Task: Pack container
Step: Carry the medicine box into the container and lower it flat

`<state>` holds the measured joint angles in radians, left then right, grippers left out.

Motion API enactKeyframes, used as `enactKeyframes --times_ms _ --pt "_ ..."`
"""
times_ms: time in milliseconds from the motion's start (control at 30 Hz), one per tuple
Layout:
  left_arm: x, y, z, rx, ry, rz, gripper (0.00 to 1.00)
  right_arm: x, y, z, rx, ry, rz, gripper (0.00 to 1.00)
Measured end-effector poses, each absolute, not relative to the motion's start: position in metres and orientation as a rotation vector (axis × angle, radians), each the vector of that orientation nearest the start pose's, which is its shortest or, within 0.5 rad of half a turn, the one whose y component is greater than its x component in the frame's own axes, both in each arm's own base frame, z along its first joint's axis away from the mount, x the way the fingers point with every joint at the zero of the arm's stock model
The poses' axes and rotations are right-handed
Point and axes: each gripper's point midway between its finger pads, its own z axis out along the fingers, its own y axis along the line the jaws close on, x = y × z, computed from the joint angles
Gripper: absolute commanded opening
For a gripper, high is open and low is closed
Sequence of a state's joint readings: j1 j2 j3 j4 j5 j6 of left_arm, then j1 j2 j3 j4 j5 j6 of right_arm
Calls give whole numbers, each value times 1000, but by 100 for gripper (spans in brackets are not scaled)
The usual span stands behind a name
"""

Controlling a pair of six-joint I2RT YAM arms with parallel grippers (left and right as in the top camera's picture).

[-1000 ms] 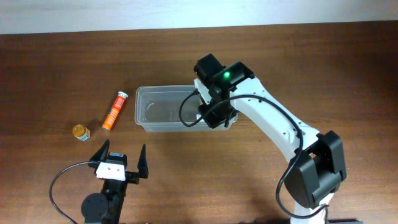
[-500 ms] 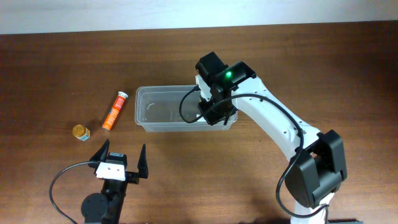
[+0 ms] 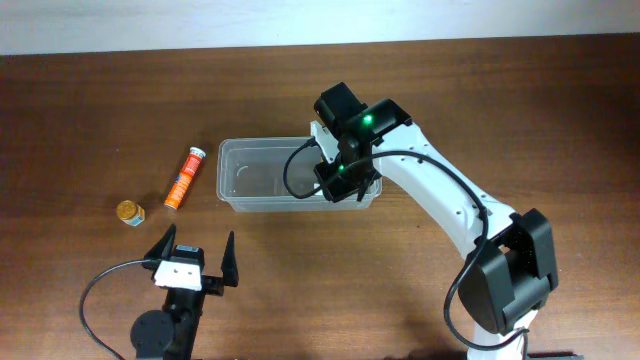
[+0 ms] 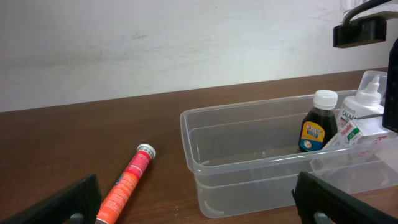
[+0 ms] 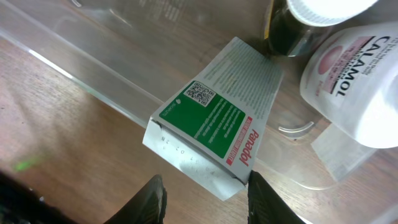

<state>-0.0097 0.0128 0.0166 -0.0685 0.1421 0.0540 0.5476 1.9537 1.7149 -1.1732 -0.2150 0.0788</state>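
Note:
The container [image 3: 235, 168] is a clear tub at the table's middle, also in the left wrist view [image 4: 249, 113] and the right wrist view [image 5: 93, 81]. At its right end stand a dark bottle [image 4: 315, 127] with a white cap and a white calamine bottle [image 4: 360, 106]. My right gripper [image 3: 345, 185] hangs over that end, part open at a white-and-green carton [image 5: 214, 121] that lies tilted across the near wall beside the bottles. My left gripper [image 3: 193, 250] rests open near the front edge, its gap bare [image 4: 199, 208].
An orange tube [image 3: 183, 178] lies on the table left of the container, also seen in the left wrist view [image 4: 127, 180]. A small round yellow-lidded jar [image 3: 130, 212] sits further left. The right arm reaches in from the front right.
My right gripper has edged slightly left over the container's right end. The left arm has not moved.

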Motion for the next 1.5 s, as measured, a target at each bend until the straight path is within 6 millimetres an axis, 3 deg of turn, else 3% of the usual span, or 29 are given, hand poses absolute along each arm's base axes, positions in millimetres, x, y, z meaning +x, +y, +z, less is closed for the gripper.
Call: enactKeyframes --times_ms 333,767,1200,1367,1500 --pt "244 -27 162 161 1627 -83 99 332 259 124 -743 2906 490 35" --pt "244 -27 162 161 1628 -83 99 326 311 133 -881 2750 576 36" --pt "244 -27 162 161 1628 -82 99 330 317 136 -886 2714 597 35" --pt "244 -27 162 161 1627 -83 100 326 314 135 -922 2721 587 31" --pt "244 -27 162 161 1628 -83 99 321 306 149 -950 2749 544 35"
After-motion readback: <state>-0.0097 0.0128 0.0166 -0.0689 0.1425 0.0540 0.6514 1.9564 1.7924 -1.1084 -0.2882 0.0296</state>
